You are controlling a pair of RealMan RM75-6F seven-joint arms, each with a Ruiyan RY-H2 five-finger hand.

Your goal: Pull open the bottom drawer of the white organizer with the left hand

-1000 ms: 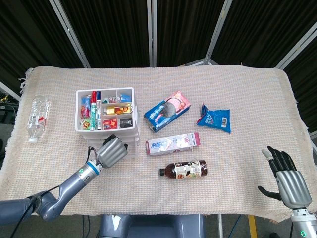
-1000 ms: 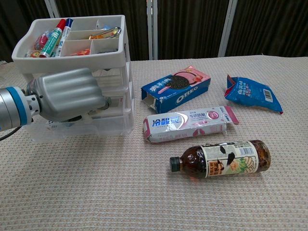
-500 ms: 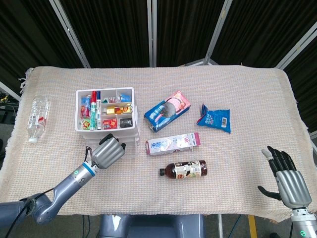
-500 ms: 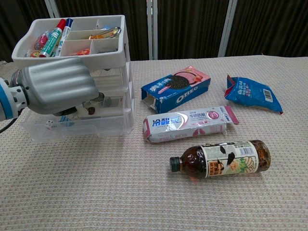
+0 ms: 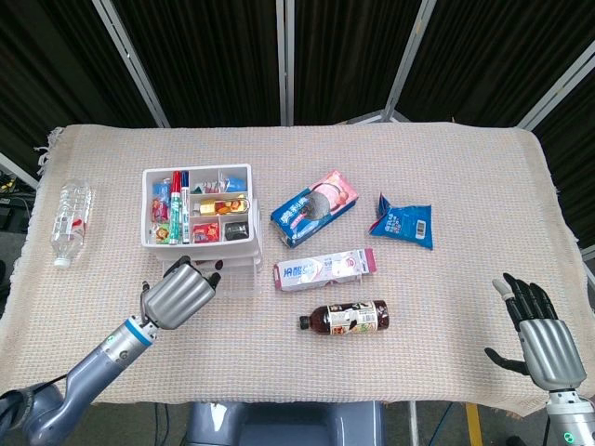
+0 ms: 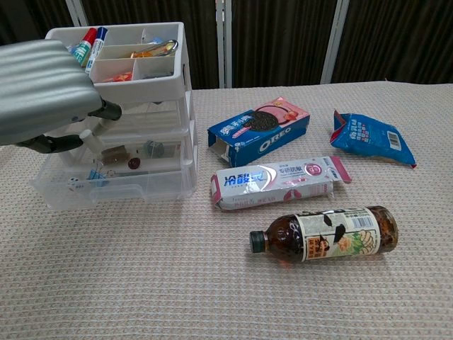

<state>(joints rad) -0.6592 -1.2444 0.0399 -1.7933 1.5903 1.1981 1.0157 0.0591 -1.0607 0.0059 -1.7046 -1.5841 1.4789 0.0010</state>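
Note:
The white organizer [image 5: 197, 206] stands at the left of the table, its top tray [image 6: 117, 71] holding markers and small items. Its clear bottom drawer [image 6: 117, 188] sticks out a little past the drawers above, with small bits inside. My left hand [image 5: 178, 293] hovers just in front of and left of the drawer, fingers apart, holding nothing. In the chest view the same left hand [image 6: 42, 92] fills the upper left, lifted off the drawer front. My right hand [image 5: 539, 339] rests at the table's front right edge, fingers spread and empty.
An Oreo box [image 5: 314, 207], a toothpaste box [image 5: 325, 269] and a brown tea bottle [image 5: 349, 318] lie right of the organizer. A blue snack bag [image 5: 404, 221] lies further right. A clear water bottle [image 5: 70, 221] lies at the far left edge.
My left hand has let go of the bottom drawer's front and drawn back, leftward and upward. The drawer stays pulled out a little. The right hand has not moved.

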